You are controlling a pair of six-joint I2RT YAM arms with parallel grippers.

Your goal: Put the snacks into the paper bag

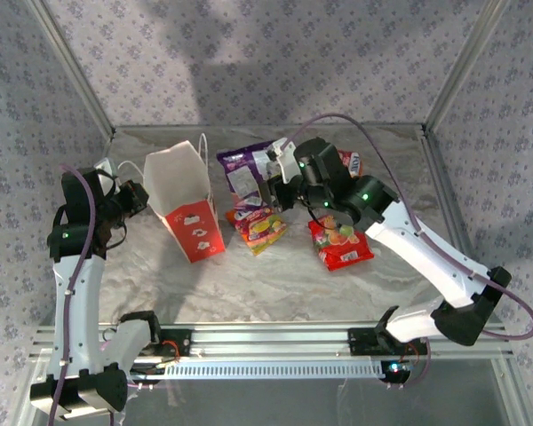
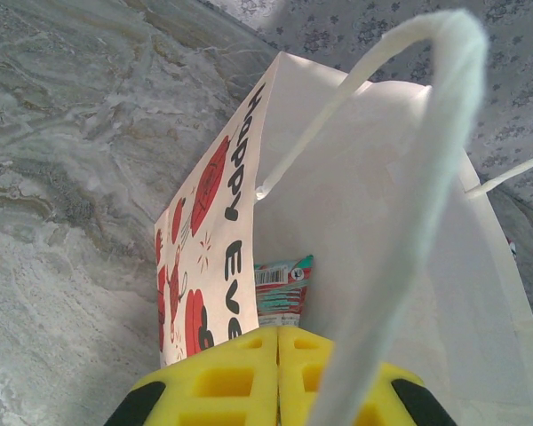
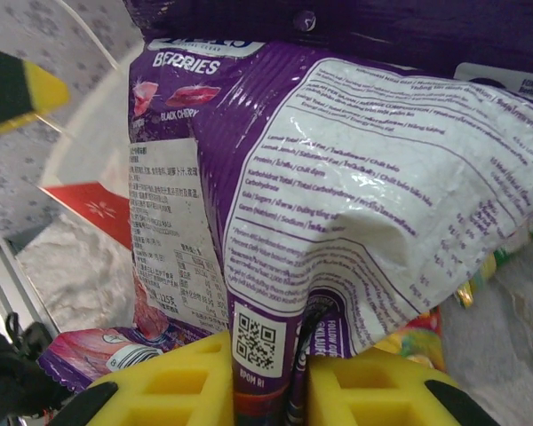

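**Desk:** What is the right tool [image 3: 268, 355] doing over the middle of the bench [image 1: 275, 288]?

**Photographer:** It is clenched on the purple packet [image 3: 382, 177]. The wrist camera shows the packet's lower seam pinched between the two yellow fingers [image 3: 173, 390]. The white nutrition panel faces the lens. From above, the packet is held just right of the bag's mouth, toward the far edge.

**Desk:** And where is the paper bag?

**Photographer:** The paper bag [image 1: 182, 200] stands left of the bench's centre. Its mouth is open upward, and its red, white-printed lower part points toward the near edge. A teal packet [image 2: 282, 286] lies inside it, against the printed wall.

**Desk:** And the left tool?

**Photographer:** The left tool [image 2: 278, 346] sits at the bag's left wall, on the side of the bench's left edge. Its yellow fingers are pressed flat together with no gap. A white cord handle [image 2: 409, 177] loops across in front of them. I cannot tell whether any paper is caught between the fingers.

**Desk:** What is lying loose?

**Photographer:** Orange packets [image 1: 259, 226] lie just right of the bag, near the bench's centre and nearer the front edge than the purple one. A red packet [image 1: 340, 241] with a fruit print lies to their right, beside the right arm.
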